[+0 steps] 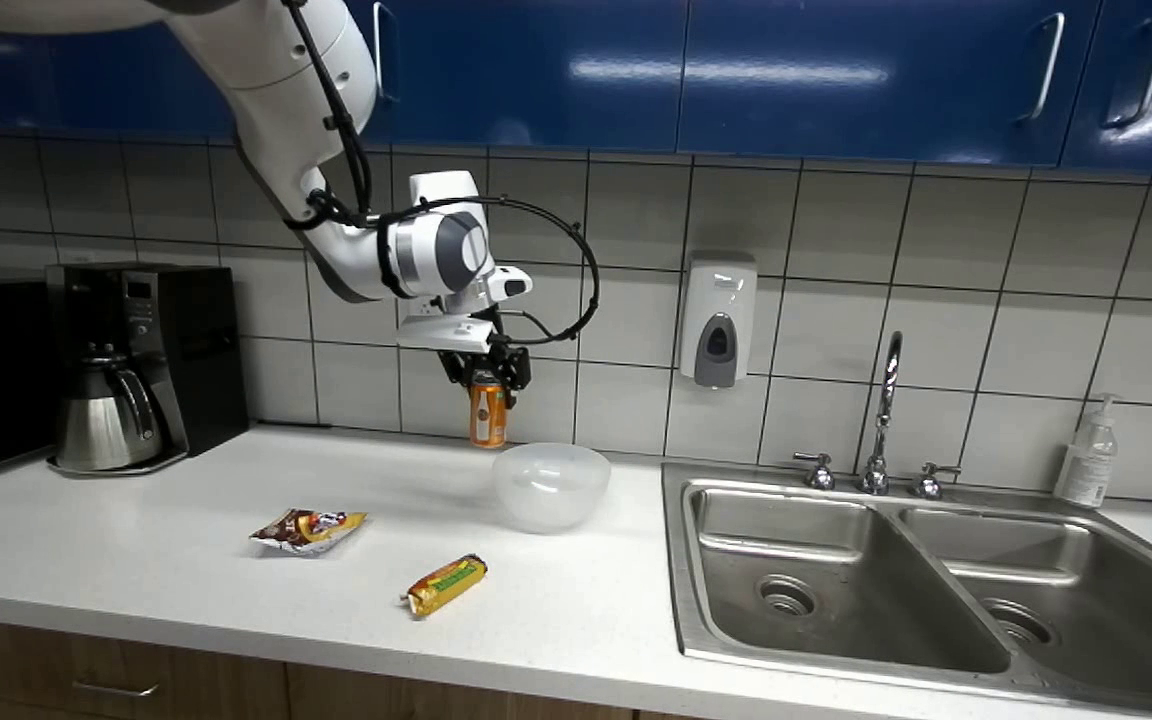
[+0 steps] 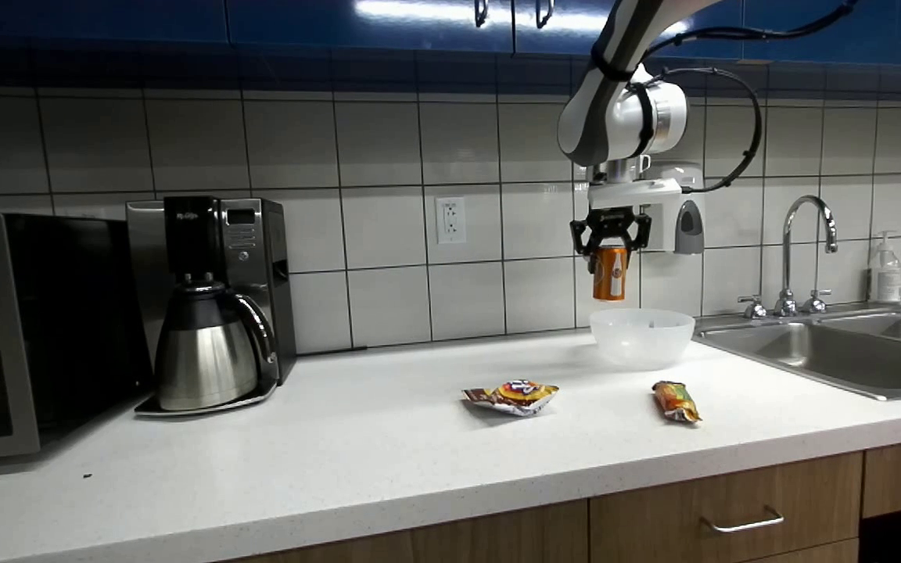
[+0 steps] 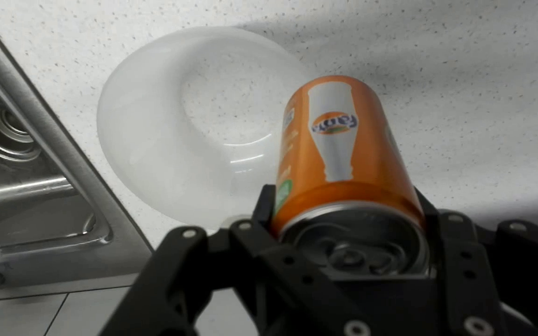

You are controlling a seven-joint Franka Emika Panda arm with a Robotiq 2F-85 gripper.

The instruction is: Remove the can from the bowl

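My gripper is shut on the orange can and holds it upright in the air. In the wrist view the can sits between the two black fingers, its silvery top toward the camera. The white translucent bowl stands on the counter. The can's bottom is at or above the bowl's rim, toward the bowl's left side in both exterior views. The bowl and the can appear apart there. In the wrist view the can covers part of the rim of the bowl, whose visible inside is empty.
A brown-orange snack packet and a yellow-gold wrapped tube lie on the counter. The steel sink is right of the bowl. A coffee maker and a microwave stand at the left. The tiled wall is close behind.
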